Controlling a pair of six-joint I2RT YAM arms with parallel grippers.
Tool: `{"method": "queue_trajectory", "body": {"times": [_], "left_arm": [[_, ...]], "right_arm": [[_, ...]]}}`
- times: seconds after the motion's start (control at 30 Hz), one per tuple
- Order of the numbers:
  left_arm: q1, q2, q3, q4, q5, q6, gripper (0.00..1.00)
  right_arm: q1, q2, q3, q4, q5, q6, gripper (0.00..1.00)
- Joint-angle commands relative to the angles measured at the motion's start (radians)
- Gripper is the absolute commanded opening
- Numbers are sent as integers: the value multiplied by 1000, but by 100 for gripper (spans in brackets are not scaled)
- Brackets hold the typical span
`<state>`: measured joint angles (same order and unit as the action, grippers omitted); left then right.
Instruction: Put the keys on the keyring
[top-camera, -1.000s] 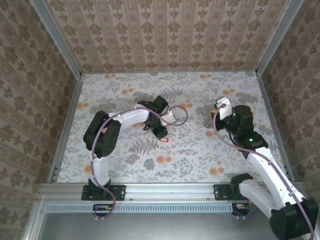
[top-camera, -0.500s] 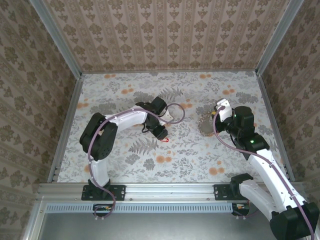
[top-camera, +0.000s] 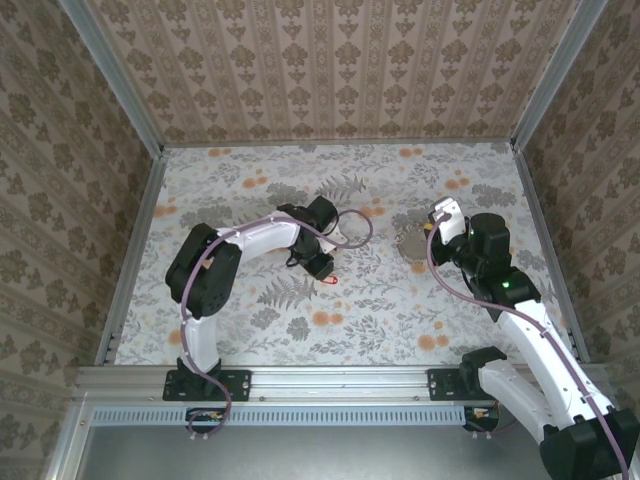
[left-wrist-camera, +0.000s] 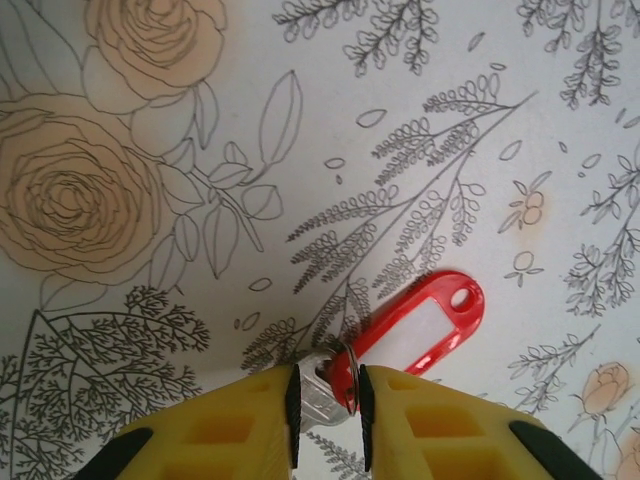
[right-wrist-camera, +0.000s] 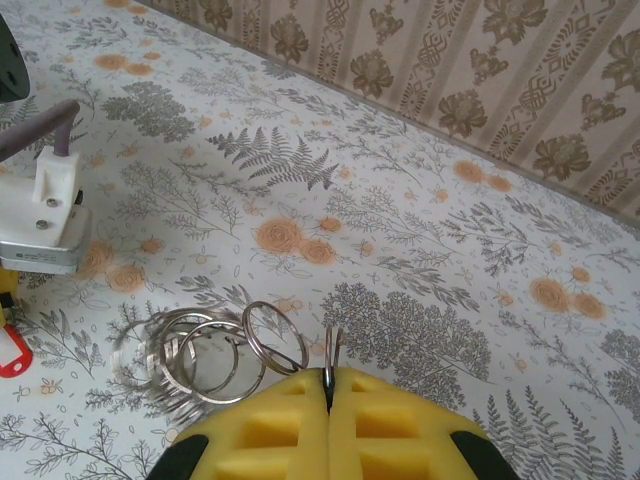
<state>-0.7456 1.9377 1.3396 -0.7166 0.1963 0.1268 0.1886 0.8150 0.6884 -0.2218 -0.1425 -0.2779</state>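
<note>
A floral-printed table (top-camera: 250, 330) lies inside papered walls (top-camera: 330, 70). Nearer the arm bases, mid-table, the left gripper (left-wrist-camera: 327, 400) points down with its jaws drawn close together. Its pads (left-wrist-camera: 293, 415) stand slightly apart around the metal ring of the red key (left-wrist-camera: 425, 325), whose red head lies flat on the table just past the fingertips. Slightly further back and to the right, the right gripper (right-wrist-camera: 329, 385) is pressed fully closed, pinching a thin keyring (right-wrist-camera: 331, 350) that stands edge-on. Beside it, toward the left arm, a bunch of rings (right-wrist-camera: 190, 360) hangs in the air.
</note>
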Motion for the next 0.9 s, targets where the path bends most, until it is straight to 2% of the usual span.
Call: {"method": "queue_trajectory", "body": {"times": [0.0,0.4,0.63,0.87], "left_arm": [[-4,22,36,-54,-2,14,26],[-5,51,50,-90,-2,27,26],[-11,49,53,-98,9,43,21],[-18,37,46,-78,8,64,3]], "right_arm": [[3,-20,40,6,11,-8,0],[2,-37,33,6,32,-10,0],[2,-43,30,10,42,-9,0],[3,-58,19,8,40,-15,0]]}}
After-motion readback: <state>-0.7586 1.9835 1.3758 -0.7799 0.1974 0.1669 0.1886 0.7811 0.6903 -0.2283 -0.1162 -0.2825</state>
